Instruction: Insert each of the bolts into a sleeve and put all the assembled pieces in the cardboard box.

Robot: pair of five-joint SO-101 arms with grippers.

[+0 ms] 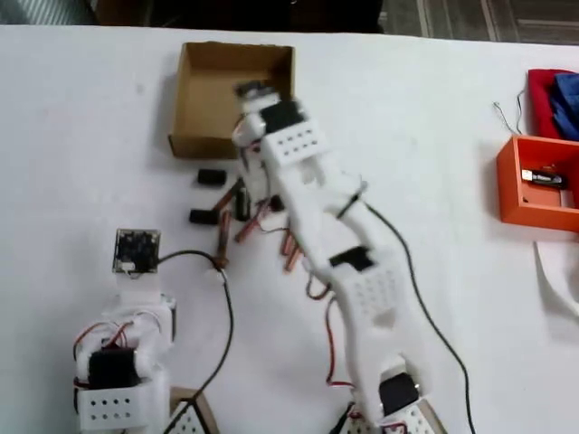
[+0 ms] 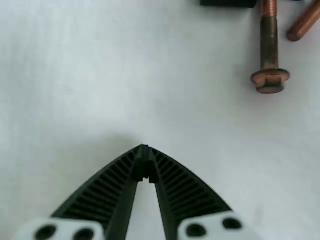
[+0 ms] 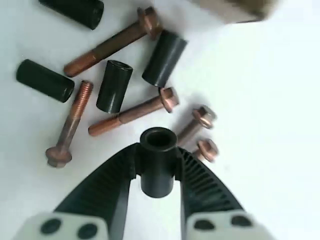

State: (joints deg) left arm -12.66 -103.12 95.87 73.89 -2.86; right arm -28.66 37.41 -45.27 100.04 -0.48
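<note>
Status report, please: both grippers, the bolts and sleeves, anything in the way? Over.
Left gripper shut, empty, over the table. Right gripper shut on a sleeve. Bolts loose beside it, none seen inserted. Nothing seen in the way.

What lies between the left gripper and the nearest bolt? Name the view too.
Only bare white table, seen in the left wrist view: the shut left gripper and the copper-coloured bolt lying flat have an open stretch between them.

Setting: your bench reads as a robotics lab: white table (image 1: 90,136), trailing cables (image 1: 231,316), orange parts bin (image 1: 534,215).
</note>
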